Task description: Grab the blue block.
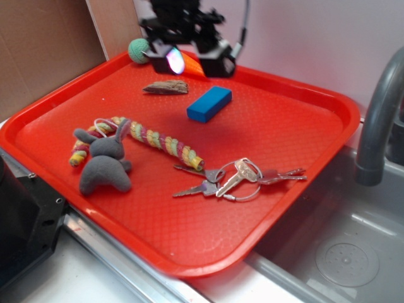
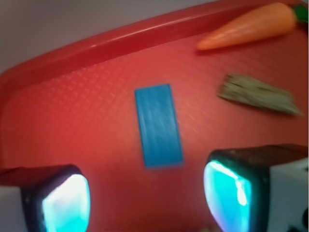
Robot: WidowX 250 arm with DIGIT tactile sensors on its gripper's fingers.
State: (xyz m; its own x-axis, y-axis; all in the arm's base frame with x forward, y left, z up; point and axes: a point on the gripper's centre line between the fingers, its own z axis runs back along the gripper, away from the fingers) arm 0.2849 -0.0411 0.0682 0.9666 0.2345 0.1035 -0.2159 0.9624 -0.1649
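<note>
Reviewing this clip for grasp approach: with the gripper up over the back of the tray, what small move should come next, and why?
Probably a short descent onto the blue block. In the wrist view the gripper is open, its fingers apart and empty, with the block lying flat on the red tray just ahead of the gap, untouched. The piece of bark lies clear to one side.

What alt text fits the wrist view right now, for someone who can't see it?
A blue block lies lengthwise on the red tray, ahead of the open gripper, whose jaws frame the bottom corners. An orange toy carrot and a piece of wood lie at upper right.
</note>
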